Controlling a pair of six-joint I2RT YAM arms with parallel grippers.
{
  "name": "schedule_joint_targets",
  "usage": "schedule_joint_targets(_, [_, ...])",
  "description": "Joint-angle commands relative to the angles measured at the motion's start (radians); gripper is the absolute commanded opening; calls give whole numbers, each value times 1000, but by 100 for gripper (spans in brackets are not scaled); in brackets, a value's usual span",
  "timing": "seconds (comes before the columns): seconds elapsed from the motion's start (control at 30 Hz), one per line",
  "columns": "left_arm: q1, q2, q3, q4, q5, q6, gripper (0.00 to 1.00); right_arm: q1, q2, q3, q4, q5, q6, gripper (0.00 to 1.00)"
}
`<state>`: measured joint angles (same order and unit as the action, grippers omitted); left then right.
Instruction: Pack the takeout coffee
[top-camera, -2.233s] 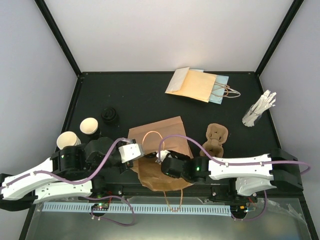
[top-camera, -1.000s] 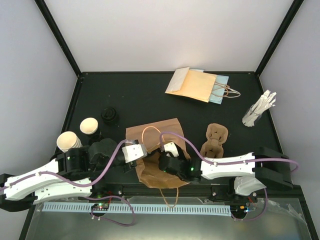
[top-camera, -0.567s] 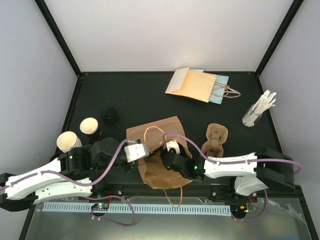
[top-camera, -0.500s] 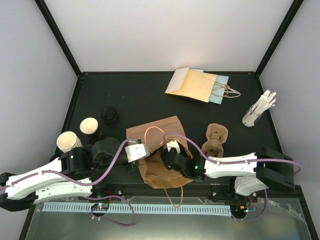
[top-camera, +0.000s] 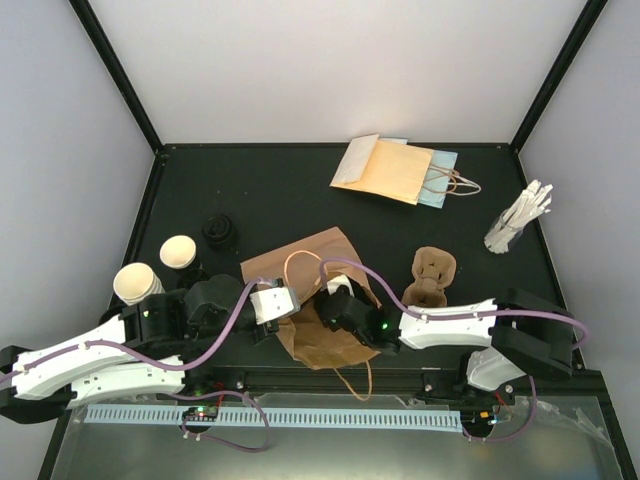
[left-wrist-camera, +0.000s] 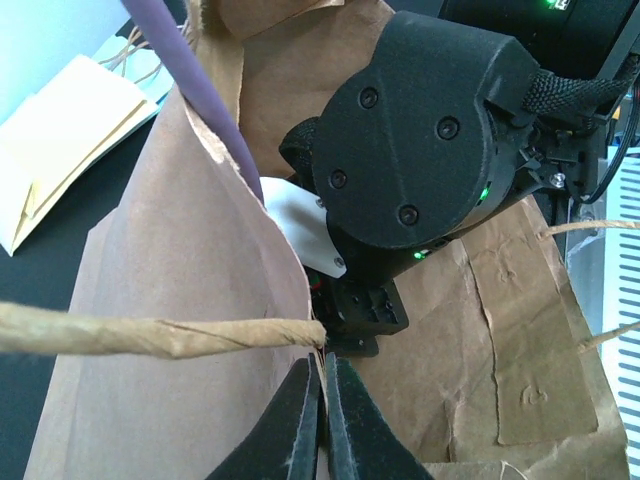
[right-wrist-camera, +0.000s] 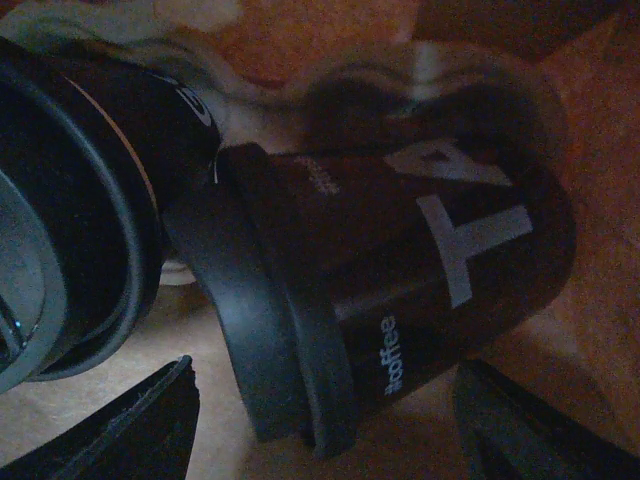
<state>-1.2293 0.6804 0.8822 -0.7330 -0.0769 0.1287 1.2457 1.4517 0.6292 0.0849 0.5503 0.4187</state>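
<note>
Two open cream-white cups with black sleeves (top-camera: 179, 250) (top-camera: 135, 282) stand at the table's left. A brown paper bag (top-camera: 310, 262) lies at the centre front. My left gripper (top-camera: 291, 308) is shut on the bag's mouth edge (left-wrist-camera: 322, 400), beside its twisted paper handle (left-wrist-camera: 150, 335). My right wrist (top-camera: 345, 310) reaches into the bag, its fingers hidden from above. In the right wrist view my right gripper (right-wrist-camera: 320, 440) is open. Just ahead of it a black-lidded, black-sleeved cup (right-wrist-camera: 400, 290) lies on its side. A second lidded cup (right-wrist-camera: 70, 200) is at the left.
Small black lids (top-camera: 220, 230) sit behind the cups. A brown pulp carrier (top-camera: 430, 278) lies right of the bag. Flat paper bags (top-camera: 395, 170) lie at the back. A holder of white sticks (top-camera: 518, 220) stands at the far right.
My right arm has pushed further left into the bag. The bag's mouth has shifted left and up the table. My left gripper has kept its pinch on the edge.
</note>
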Motion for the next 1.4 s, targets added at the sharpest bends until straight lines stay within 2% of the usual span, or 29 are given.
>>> schedule_joint_targets(0.0, [-14, -28, 14, 75, 113, 30, 1, -35, 65, 27, 4, -31, 25, 74])
schedule_joint_targets(0.1, [-15, -29, 13, 74, 109, 32, 2, -35, 111, 56, -11, -48, 13, 74])
schedule_joint_targets(0.17, [-15, -31, 13, 74, 108, 32, 2, -35, 128, 61, -5, -66, -3, 71])
schedule_joint_targets(0.47, [-15, -44, 4, 65, 87, 26, 2, -32, 25, 4, 25, -120, -79, 31])
schedule_joint_targets(0.67, [-15, -44, 2, 55, 63, 22, 1, -10, -77, -22, -35, -88, -104, 15])
schedule_joint_targets(0.87, [-14, -36, 0, 53, 49, 14, 2, 9, -186, -55, -53, -98, -126, 9])
schedule_joint_targets(1.23, [-15, 2, 11, 58, -45, -7, 1, 11, -344, -52, -182, -169, -124, 8])
schedule_joint_targets(1.37, [-13, 23, 13, 72, -97, -11, 2, 12, -407, -35, -247, -244, -124, 7])
